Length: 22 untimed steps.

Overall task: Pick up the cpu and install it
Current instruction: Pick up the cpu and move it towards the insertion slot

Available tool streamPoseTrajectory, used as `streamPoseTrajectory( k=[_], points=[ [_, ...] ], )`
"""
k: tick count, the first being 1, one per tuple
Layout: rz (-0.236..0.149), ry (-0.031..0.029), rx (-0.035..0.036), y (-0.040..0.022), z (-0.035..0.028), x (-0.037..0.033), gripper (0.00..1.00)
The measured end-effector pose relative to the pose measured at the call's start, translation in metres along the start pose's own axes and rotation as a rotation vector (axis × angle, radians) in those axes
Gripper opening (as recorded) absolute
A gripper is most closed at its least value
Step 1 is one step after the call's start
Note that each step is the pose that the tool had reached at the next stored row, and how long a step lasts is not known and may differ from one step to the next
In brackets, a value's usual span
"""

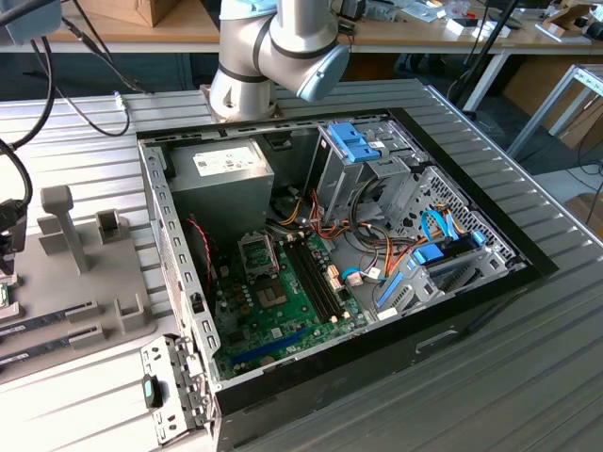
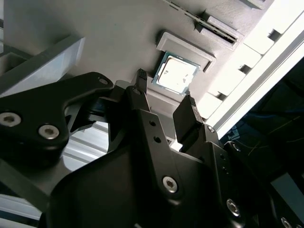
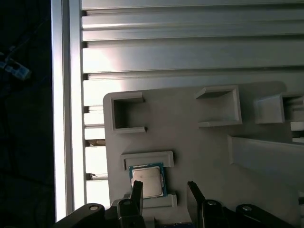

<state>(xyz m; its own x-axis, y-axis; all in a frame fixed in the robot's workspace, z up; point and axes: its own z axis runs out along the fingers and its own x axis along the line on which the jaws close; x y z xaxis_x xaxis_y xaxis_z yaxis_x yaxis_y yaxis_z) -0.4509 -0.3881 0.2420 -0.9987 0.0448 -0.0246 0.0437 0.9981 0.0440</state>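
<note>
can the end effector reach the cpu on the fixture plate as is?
Probably yes. The cpu lies bare in its nest on the grey fixture plate, nothing over it. The end effector hangs near it, open. Two raised lips flank two sides; the other two edges look free.

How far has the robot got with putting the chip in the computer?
Nothing looks done yet. The cpu lies in its slot on the grey holder, not lifted. In hand: in the first wrist view the gripper hangs close to it, jaws open and empty. Left: grasping the cpu and seating it on the motherboard inside the open computer case.
</note>
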Motion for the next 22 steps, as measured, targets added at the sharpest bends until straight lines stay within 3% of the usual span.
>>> streamPoseTrajectory(
  k=[22],
  points=[
    [-0.002,0.0002,0.0000,-0.0007,0.0051,0.0051,0.49]
  ],
)
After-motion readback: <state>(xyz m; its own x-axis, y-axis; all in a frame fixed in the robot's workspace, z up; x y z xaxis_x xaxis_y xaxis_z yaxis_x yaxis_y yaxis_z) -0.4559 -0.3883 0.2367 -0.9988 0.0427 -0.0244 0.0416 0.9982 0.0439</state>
